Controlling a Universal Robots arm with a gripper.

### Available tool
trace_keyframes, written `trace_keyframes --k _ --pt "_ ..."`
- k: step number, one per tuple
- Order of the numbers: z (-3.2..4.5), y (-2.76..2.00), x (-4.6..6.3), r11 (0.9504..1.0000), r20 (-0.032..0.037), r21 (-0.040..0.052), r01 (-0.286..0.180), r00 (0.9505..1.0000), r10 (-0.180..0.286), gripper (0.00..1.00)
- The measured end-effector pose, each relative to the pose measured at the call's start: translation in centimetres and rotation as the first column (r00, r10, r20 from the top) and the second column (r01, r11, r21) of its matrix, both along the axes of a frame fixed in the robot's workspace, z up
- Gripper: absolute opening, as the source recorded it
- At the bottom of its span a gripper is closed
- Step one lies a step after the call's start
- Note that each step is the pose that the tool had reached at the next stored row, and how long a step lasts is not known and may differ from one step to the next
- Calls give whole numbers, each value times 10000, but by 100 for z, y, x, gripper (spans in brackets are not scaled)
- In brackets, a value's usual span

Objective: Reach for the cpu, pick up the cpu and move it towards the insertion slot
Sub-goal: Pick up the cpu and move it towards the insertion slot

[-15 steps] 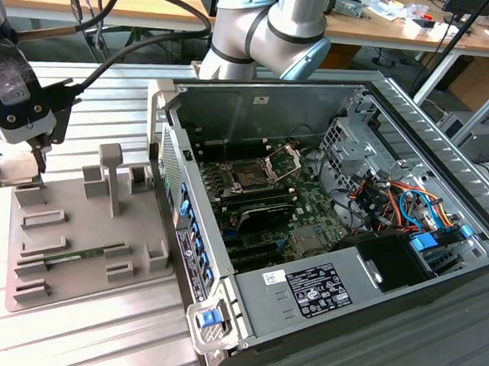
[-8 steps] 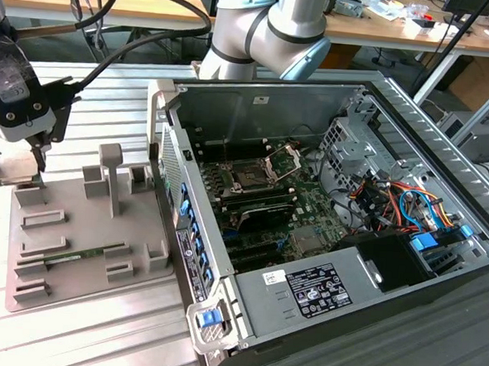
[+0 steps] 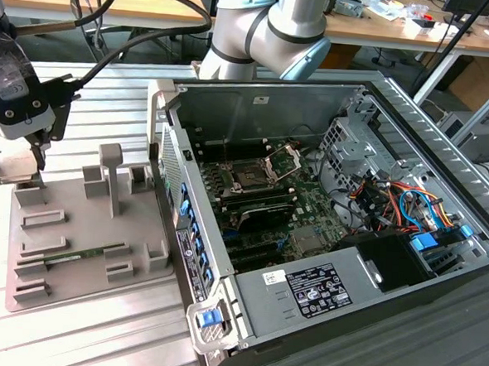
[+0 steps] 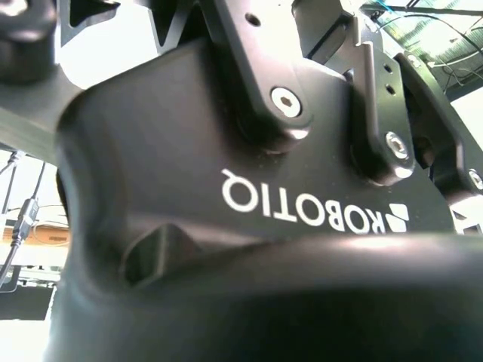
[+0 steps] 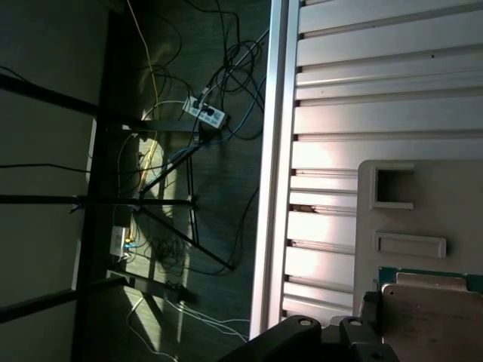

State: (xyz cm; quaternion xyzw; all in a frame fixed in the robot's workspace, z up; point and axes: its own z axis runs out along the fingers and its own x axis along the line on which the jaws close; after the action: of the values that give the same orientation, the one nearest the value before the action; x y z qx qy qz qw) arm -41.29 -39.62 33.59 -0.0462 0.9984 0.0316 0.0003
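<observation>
The gripper (image 3: 18,161) hangs upright over the grey plastic tray's (image 3: 72,284) far corner, at the exterior view's left; it grips the cpu. In the first wrist view the cpu (image 5: 430,320), 1 flat silvery square, is held above that tray, partly cut off. The metal-framed insertion slot (image 3: 249,179) sits well apart.

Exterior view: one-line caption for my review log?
Gripper at a corner of the grey tray, exterior view's left; insertion slot inside the open computer case, its right.

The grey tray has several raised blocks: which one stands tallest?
The upright post towards the far edge of the grey tray in the exterior view. It rises well above the others, which are low frames.
</observation>
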Motion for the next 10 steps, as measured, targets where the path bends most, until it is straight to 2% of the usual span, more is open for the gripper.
trace_keyframes --k 10 --pt "36 0 0 10000 0 3 0 10000 0 54"
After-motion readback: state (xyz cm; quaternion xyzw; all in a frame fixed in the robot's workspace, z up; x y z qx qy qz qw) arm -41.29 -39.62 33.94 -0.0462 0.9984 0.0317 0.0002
